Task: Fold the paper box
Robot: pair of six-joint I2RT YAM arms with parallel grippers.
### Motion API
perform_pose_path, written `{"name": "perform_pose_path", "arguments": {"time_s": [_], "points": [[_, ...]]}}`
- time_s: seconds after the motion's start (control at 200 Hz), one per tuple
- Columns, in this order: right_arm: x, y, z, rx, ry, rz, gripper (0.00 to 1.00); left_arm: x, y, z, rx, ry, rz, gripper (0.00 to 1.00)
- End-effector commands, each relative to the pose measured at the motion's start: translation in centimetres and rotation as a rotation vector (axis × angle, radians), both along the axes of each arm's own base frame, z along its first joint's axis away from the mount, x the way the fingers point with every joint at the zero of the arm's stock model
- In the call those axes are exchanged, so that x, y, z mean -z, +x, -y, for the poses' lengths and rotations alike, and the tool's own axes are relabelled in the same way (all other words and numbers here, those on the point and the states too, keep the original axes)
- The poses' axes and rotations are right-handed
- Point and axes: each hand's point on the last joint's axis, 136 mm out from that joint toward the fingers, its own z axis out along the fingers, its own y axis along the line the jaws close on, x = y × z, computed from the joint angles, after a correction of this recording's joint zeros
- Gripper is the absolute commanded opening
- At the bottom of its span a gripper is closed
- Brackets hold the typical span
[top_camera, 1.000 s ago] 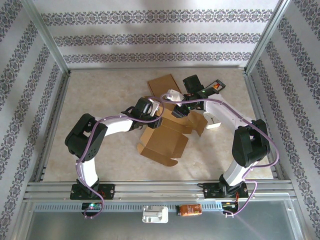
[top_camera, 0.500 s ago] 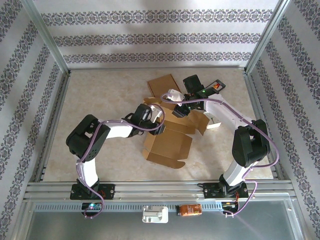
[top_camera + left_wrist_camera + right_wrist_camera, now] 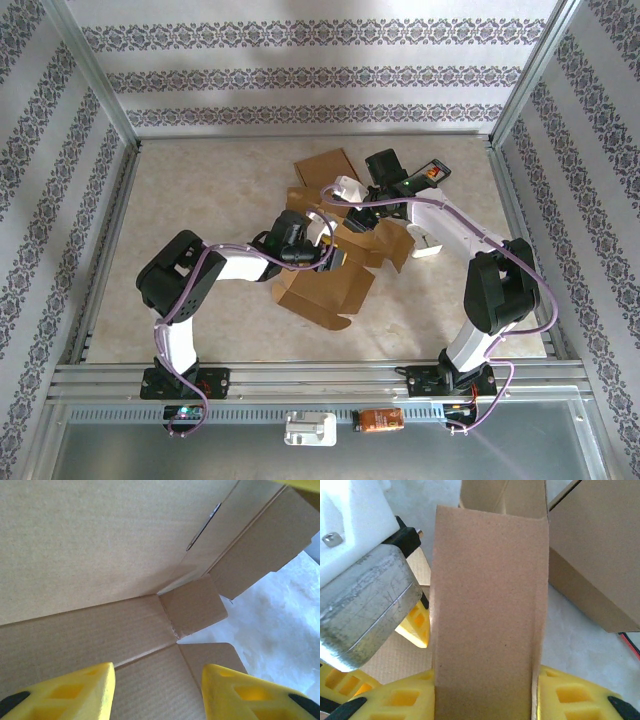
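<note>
Left gripper [image 3: 157, 690] has its yellow fingers [image 3: 65, 690] spread wide with nothing between them, aimed into the inner corner of the paper box [image 3: 90, 545], where a small tab [image 3: 192, 605] juts toward 3 o'clock. Right gripper [image 3: 485, 700] has a brown flap [image 3: 487, 610] filling the gap between its fingers; I cannot tell whether they clamp it. From above, the two grippers meet over the half-open box [image 3: 330, 285] at the middle of the table [image 3: 200, 190], the left gripper [image 3: 330, 252] at its 10 o'clock edge and the right gripper [image 3: 352, 215] at 12. A second cardboard piece [image 3: 325, 170] lies beyond, at 12 o'clock
</note>
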Motion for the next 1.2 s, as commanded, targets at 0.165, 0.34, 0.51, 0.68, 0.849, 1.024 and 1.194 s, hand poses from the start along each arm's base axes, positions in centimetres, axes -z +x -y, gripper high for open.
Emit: {"name": "perform_pose_path", "arguments": {"time_s": [0.165, 0.34, 0.51, 0.68, 0.849, 1.024, 1.194], "points": [[-1.1, -0.3, 0.1, -0.002, 0.025, 0.026, 0.36, -6.9, 3.2, -8.6, -0.310, 0.065, 0.104, 0.66], [-1.1, -0.7, -0.1, -0.014, 0.043, 0.006, 0.36, -7.4, 5.6, -15.3, -0.304, 0.146, 0.053, 0.79], [-1.1, -0.7, -0.6, -0.019, 0.057, -0.005, 0.36, -7.1, 6.8, -16.1, -0.107, 0.046, 0.008, 0.81], [-1.4, -0.7, -0.6, -0.021, 0.054, 0.000, 0.36, -6.5, 8.4, -15.7, -0.052, 0.022, -0.008, 0.81], [-1.4, -0.5, -0.9, -0.022, 0.057, 0.000, 0.36, -5.3, 10.2, -15.1, -0.068, 0.018, -0.036, 0.78], [-1.0, -0.7, -1.2, -0.025, 0.049, -0.007, 0.35, -3.4, 11.5, -14.4, -0.077, 0.056, -0.066, 0.68], [-1.0, 0.2, -0.9, 0.033, 0.034, 0.007, 0.35, -3.1, 11.4, -13.5, -0.065, 0.063, -0.100, 0.42]]}}
